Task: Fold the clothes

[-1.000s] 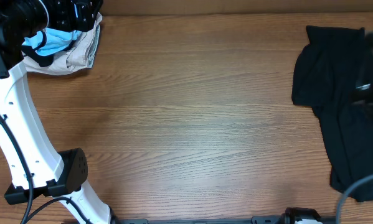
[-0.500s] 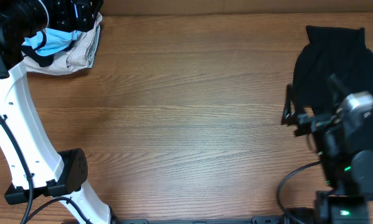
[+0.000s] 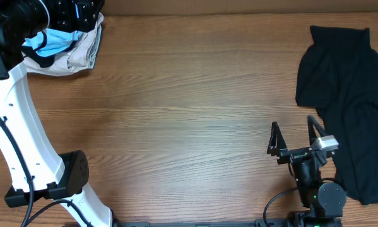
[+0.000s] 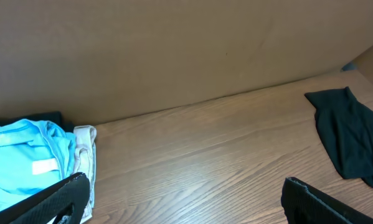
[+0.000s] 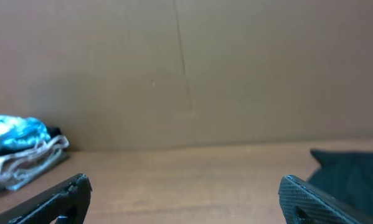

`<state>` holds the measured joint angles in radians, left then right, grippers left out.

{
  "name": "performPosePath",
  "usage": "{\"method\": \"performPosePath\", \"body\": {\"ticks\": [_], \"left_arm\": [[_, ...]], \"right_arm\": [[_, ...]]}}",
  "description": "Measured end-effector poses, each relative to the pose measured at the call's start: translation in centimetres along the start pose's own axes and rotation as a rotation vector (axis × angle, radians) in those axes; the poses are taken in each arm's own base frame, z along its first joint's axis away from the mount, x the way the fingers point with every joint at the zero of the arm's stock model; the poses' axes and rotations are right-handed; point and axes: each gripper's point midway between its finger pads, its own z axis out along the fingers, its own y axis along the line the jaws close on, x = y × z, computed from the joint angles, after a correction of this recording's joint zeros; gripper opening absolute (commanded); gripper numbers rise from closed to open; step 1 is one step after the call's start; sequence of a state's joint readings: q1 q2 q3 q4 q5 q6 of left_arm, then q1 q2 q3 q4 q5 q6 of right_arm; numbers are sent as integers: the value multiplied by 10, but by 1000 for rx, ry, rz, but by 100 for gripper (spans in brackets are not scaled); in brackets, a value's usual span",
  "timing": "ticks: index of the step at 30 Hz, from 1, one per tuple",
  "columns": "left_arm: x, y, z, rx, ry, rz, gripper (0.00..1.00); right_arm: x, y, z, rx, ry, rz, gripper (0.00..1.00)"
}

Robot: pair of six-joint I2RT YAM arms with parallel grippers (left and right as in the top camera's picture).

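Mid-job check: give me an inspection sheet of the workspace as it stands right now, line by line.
Surface: wooden table, no spills or marks seen.
Job's things: black garment lying crumpled and unfolded at the right side; pile of clothes bunched in the far left corner, light blue on beige with some black behind.
Clutter: nothing seen.
Grippers: left gripper open and empty, up by the pile; right gripper open and empty, near the front edge beside the black garment.
Cables: black cables at the left arm's base, and one loop by the right arm's base.
Surroundings: brown cardboard wall behind the table.
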<state>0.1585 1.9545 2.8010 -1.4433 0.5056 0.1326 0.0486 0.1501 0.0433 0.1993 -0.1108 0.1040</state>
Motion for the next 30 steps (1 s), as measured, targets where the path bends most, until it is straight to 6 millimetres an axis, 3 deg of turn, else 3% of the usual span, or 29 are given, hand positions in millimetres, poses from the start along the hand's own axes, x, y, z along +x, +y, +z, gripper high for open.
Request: {"method": "performPosePath", "body": {"ticks": [2,7,30], "left_arm": [[0,0,0,0,0,0,100],[0,0,0,0,0,0,100],[0,0,0,0,0,0,100]], "right_arm": [[25,-5,-3,20,73,10,100],[49,-10,-12,46,173,22,100],[47,-9,-13,44,160,21,100]]}}
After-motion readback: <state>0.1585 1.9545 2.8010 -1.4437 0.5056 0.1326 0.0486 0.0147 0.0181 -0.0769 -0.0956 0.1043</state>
